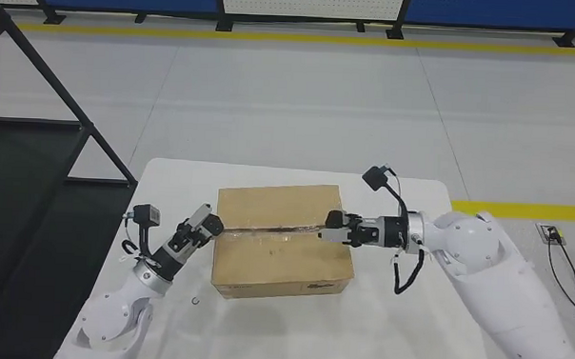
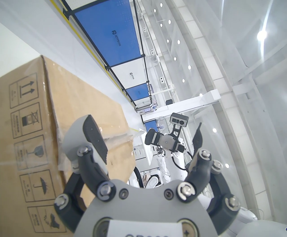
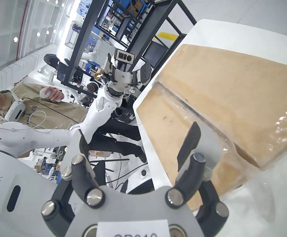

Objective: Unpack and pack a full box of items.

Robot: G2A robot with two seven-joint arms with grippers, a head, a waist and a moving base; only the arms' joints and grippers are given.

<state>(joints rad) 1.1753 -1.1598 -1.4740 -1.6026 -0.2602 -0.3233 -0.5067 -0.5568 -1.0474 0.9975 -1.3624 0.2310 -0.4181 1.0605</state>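
Note:
A closed brown cardboard box point(image 1: 281, 238) stands in the middle of the white table point(image 1: 397, 317), its top seam sealed with clear tape point(image 1: 271, 231). My left gripper point(image 1: 203, 224) is at the box's left end, level with the seam, open with nothing between its fingers point(image 2: 94, 139). In the left wrist view the box point(image 2: 29, 125) shows its printed side. My right gripper point(image 1: 335, 227) is at the seam's right end, also open; one finger point(image 3: 190, 139) hangs over the box top point(image 3: 219, 89). Each wrist view shows the other arm's gripper across the box.
A small dark ring-like bit point(image 1: 198, 297) lies on the table in front of the box's left corner. A black metal frame point(image 1: 52, 105) stands off the table's left side. Bare tabletop lies in front of the box and to its right.

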